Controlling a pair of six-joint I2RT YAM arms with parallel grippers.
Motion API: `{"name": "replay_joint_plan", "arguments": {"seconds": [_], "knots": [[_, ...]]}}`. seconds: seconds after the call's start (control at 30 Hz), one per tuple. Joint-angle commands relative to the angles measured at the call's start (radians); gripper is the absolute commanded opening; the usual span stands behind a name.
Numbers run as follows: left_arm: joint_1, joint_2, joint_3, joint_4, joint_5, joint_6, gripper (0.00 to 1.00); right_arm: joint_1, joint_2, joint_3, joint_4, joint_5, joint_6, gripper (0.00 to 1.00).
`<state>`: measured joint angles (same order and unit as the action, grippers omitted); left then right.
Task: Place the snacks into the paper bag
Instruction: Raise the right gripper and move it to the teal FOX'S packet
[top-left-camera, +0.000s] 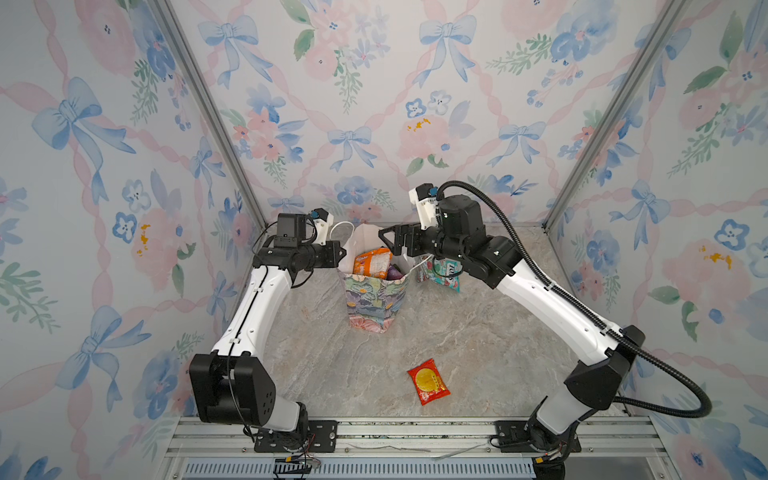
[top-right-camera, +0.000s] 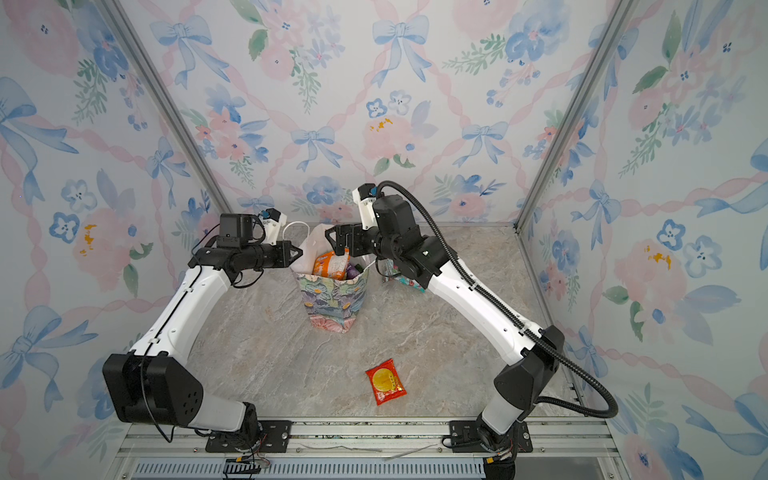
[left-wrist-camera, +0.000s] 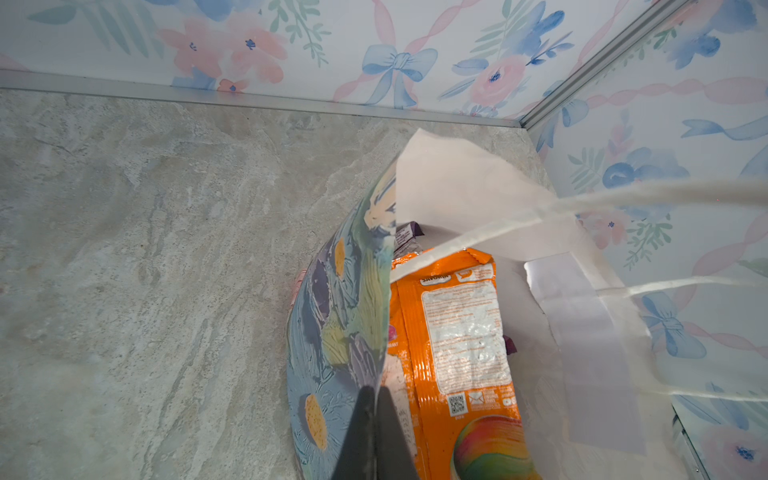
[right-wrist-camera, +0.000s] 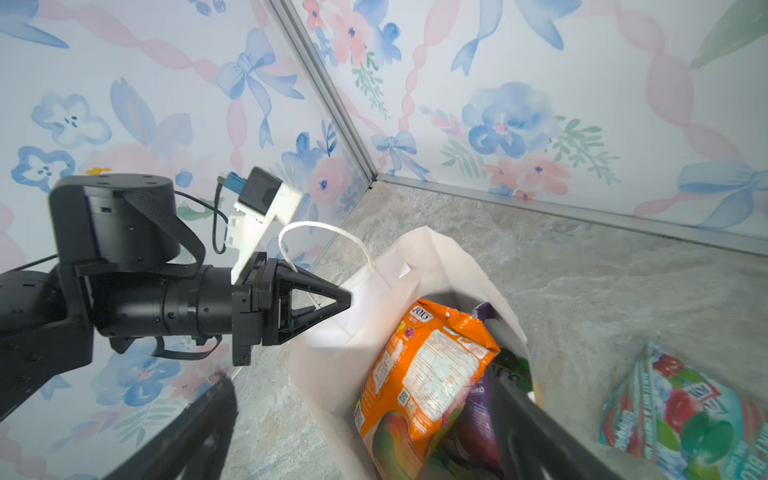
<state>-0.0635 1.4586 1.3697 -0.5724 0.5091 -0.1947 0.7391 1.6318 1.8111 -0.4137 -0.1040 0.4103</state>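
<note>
The paper bag (top-left-camera: 374, 305) (top-right-camera: 332, 305) stands upright at mid-table, its mouth wide. My left gripper (top-left-camera: 343, 253) (left-wrist-camera: 376, 390) is shut on the bag's left rim, with the wall pinched between its fingers. Over the bag's mouth, my right gripper (top-left-camera: 390, 243) (right-wrist-camera: 361, 378) is open. An orange packet (top-left-camera: 372, 262) (right-wrist-camera: 428, 365) stands inside the bag between the spread fingers, touching neither. A purple packet (right-wrist-camera: 478, 415) lies beside it in the bag. A teal packet (top-left-camera: 442, 276) (right-wrist-camera: 685, 415) lies on the table just right of the bag. A small red packet (top-left-camera: 428, 381) (top-right-camera: 385, 381) lies near the front.
The flower-papered back wall (top-left-camera: 374, 124) rises close behind the bag, with side walls to either side. A white cord handle (right-wrist-camera: 324, 232) loops over the left gripper. The metal rail (top-left-camera: 415, 428) with both arm bases runs along the front edge.
</note>
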Motion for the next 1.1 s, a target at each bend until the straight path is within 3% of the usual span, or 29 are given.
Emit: {"name": "replay_joint_plan", "arguments": {"seconds": [0.0, 0.3, 0.5, 0.67, 0.8, 1.07], "knots": [[-0.004, -0.007, -0.026, -0.029, -0.015, 0.021, 0.00, -0.059, -0.088, -0.016, -0.017, 0.067, -0.047, 0.97], [-0.003, 0.000, -0.026, -0.030, -0.020, 0.020, 0.00, -0.330, -0.316, -0.373, -0.023, 0.091, 0.015, 0.97], [-0.004, 0.006, -0.026, -0.029, -0.017, 0.018, 0.00, -0.460, -0.261, -0.501, -0.035, 0.101, 0.010, 0.97], [-0.004, 0.002, -0.029, -0.028, -0.018, 0.020, 0.00, -0.478, -0.066, -0.459, -0.059, 0.061, 0.005, 0.96], [-0.004, 0.003, -0.029, -0.029, -0.020, 0.019, 0.00, -0.478, 0.081, -0.445, -0.021, -0.027, 0.099, 0.97], [-0.003, 0.003, -0.030, -0.029, -0.018, 0.023, 0.00, -0.402, 0.072, -0.676, 0.273, -0.024, 0.401, 0.97]]}}
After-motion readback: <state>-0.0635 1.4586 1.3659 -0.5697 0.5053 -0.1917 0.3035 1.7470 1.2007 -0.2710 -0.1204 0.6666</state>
